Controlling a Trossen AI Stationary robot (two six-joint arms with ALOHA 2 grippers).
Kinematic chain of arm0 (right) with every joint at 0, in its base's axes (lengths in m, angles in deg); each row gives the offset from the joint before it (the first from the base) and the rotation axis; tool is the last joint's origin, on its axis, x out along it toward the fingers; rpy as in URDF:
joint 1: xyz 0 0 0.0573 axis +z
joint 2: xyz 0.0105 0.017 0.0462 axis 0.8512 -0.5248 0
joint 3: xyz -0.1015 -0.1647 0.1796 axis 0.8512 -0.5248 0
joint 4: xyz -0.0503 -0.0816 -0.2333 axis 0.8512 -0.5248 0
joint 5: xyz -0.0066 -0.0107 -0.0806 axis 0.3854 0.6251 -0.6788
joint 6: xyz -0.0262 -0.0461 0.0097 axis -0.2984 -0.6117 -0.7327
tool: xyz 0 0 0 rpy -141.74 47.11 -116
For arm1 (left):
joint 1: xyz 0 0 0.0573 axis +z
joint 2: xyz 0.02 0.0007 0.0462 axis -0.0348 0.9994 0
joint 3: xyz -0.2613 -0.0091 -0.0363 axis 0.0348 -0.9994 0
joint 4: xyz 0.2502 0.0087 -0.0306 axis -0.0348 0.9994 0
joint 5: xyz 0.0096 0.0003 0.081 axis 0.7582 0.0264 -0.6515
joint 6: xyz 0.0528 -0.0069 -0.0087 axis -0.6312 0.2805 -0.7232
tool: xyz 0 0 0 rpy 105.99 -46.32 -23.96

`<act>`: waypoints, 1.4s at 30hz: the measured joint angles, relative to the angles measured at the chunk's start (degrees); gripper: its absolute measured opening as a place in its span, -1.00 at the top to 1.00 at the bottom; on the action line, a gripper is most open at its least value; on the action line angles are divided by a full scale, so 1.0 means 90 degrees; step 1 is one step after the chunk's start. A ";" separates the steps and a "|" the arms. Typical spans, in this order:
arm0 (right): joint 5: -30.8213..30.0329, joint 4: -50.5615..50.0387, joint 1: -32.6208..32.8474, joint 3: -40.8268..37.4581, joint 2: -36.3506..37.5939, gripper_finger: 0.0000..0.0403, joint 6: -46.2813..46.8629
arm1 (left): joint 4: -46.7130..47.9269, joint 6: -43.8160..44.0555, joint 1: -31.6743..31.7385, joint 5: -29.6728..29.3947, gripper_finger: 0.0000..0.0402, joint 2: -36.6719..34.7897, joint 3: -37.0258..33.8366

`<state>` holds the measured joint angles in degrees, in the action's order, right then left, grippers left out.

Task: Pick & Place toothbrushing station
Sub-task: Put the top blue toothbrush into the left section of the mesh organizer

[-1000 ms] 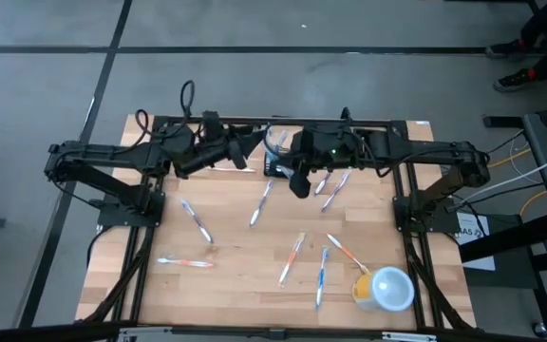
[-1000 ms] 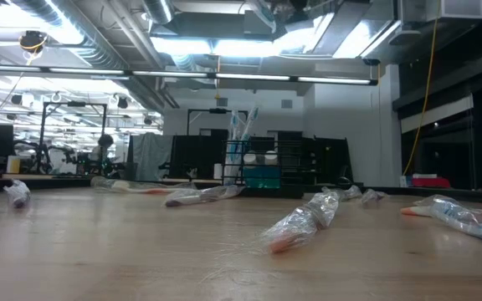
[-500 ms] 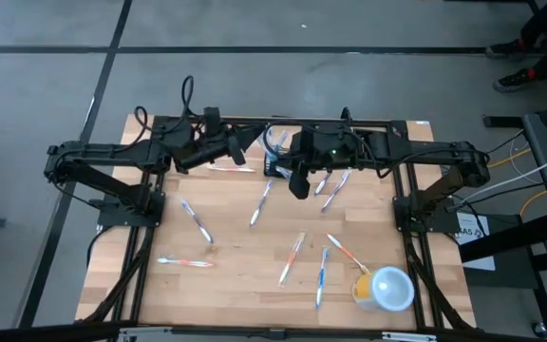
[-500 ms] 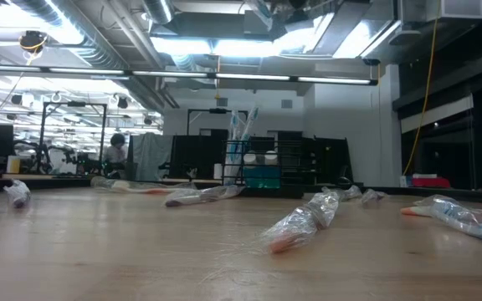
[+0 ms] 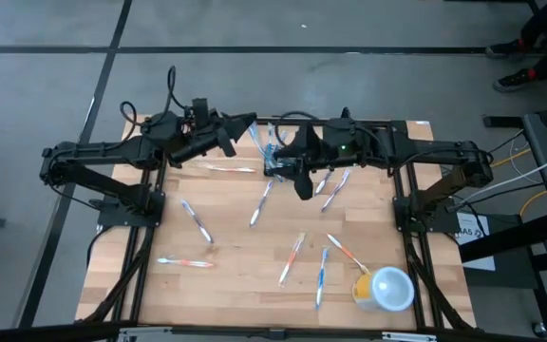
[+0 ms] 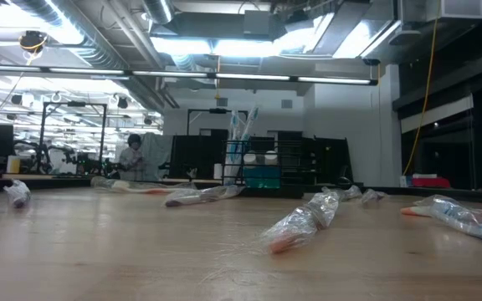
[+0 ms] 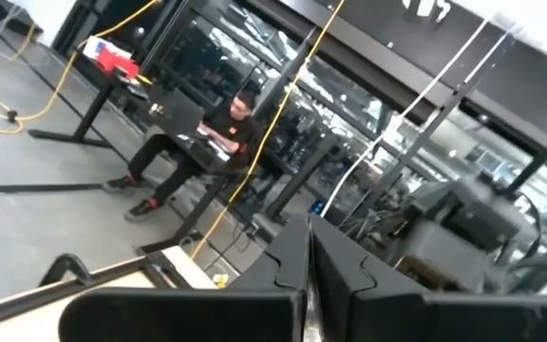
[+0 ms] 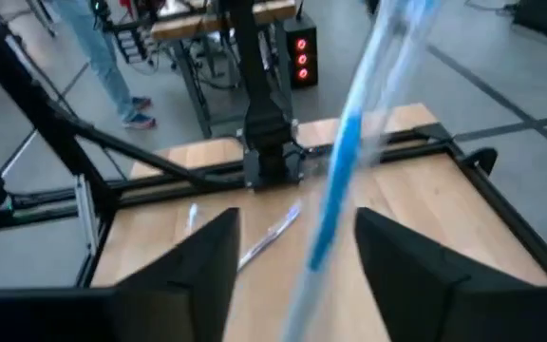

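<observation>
Jaws gape near mesh holder (image 5: 275, 161) holding upright toothbrushes (image 6: 239, 123).

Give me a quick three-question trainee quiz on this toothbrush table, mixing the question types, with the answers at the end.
1. True or false: the round yellow cup with a pale lid stands at the far edge of the pale wooden table, between the two arms.
2. What shows between the right gripper's open fingers in its wrist view? A: a blue toothbrush in clear wrap. B: a red mug. C: a steel spoon.
3. Fill in: the left gripper, raised at the table's far edge, is ___ (open or shut).

Key: 1 false, it is near the front right corner; 2 A; 3 shut.
</observation>
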<state>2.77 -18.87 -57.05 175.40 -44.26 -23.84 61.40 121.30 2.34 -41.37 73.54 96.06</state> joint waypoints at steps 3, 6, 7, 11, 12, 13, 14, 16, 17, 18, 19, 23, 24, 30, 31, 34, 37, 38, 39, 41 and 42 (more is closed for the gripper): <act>0.0004 -0.0066 0.0001 -0.0002 0.0119 -0.23 0.0271 | 0.0027 -0.0139 0.0030 -0.0058 1.00 -0.0018 0.0000; -0.0129 -0.0157 0.0061 -0.0002 0.0317 -0.30 0.0429 | 0.0130 -0.0130 0.0192 0.0102 1.00 -0.0020 0.0000; -0.0233 -0.0161 0.0099 -0.0002 0.0391 -0.30 0.0465 | 0.0158 -0.0129 0.0258 0.0175 1.00 -0.0017 0.0000; -0.0632 -0.0428 0.0292 -0.0002 0.0693 -0.29 0.0650 | 0.0229 -0.0106 0.0569 0.0575 1.00 0.0092 -0.0002; -0.0713 -0.0509 0.0350 -0.0002 0.0751 -0.28 0.0691 | 0.0249 -0.0089 0.0676 0.0688 1.00 0.0143 -0.0010; -0.0810 -0.0531 0.0425 0.0000 0.0803 -0.27 0.0769 | 0.0209 -0.0037 0.0784 0.0807 1.00 0.0204 -0.0006; -0.0915 -0.0624 0.0512 0.0000 0.0857 -0.26 0.0808 | 0.0273 0.0030 0.0892 0.0902 1.00 0.0238 -0.0005; -0.1143 -0.0760 0.0687 0.0000 0.0938 -0.23 0.0858 | 0.0333 0.0095 0.1098 0.1060 1.00 0.0332 -0.0007; -0.1264 -0.0820 0.0770 0.0000 0.0966 -0.21 0.0868 | 0.0385 0.0108 0.1170 0.1101 1.00 0.0377 -0.0007; -0.1403 -0.0910 0.0864 0.0000 0.0993 -0.20 0.0877 | 0.0439 0.0089 0.1224 0.1115 1.00 0.0424 -0.0007; -0.1549 -0.1007 0.0959 0.0000 0.1018 -0.19 0.0903 | 0.0491 0.0047 0.1268 0.1120 1.00 0.0464 -0.0007; -0.2022 -0.1378 0.1289 -0.0002 0.1064 -0.14 0.1184 | 0.0761 0.0012 0.1500 0.1329 1.00 0.0633 -0.0007; -0.2115 -0.1423 0.1373 -0.0001 0.1069 -0.13 0.1278 | 0.0759 0.0011 0.1542 0.1398 1.00 0.0697 -0.0007; -0.2687 -0.1435 0.1798 0.0000 0.1074 -0.09 0.1525 | 0.0773 0.0200 0.1637 0.1861 1.00 0.1193 -0.0007; -0.2756 -0.1447 0.1852 0.0000 0.1074 -0.08 0.1591 | 0.0729 0.0273 0.1637 0.1924 1.00 0.1254 -0.0007; -0.2849 -0.1518 0.1988 -0.0002 0.1079 -0.08 0.1780 | 0.0630 0.0304 0.1639 0.1914 0.99 0.1362 -0.0007; -0.3048 -0.1592 0.2167 0.0000 0.1126 -0.08 0.1967 | 0.0655 0.0244 0.1654 0.1895 0.99 0.1444 -0.0007; -0.3144 -0.1605 0.2233 0.0000 0.1147 -0.08 0.1994 | 0.0655 0.0217 0.1664 0.1892 0.99 0.1463 -0.0007; -0.3240 -0.1619 0.2297 0.0000 0.1162 -0.08 0.2020 | 0.0659 0.0197 0.1677 0.1892 0.99 0.1466 -0.0007; -0.3450 -0.1618 0.2423 0.0000 0.1200 -0.08 0.2127 | 0.0648 0.0171 0.1706 0.1892 0.99 0.1464 -0.0007; -0.3564 -0.1619 0.2494 0.0000 0.1225 -0.08 0.2161 | 0.0651 0.0148 0.1715 0.1890 0.99 0.1463 -0.0007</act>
<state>-29.30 -33.44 -34.61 175.40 -33.24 -4.39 67.26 122.63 17.78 -24.36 86.71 95.99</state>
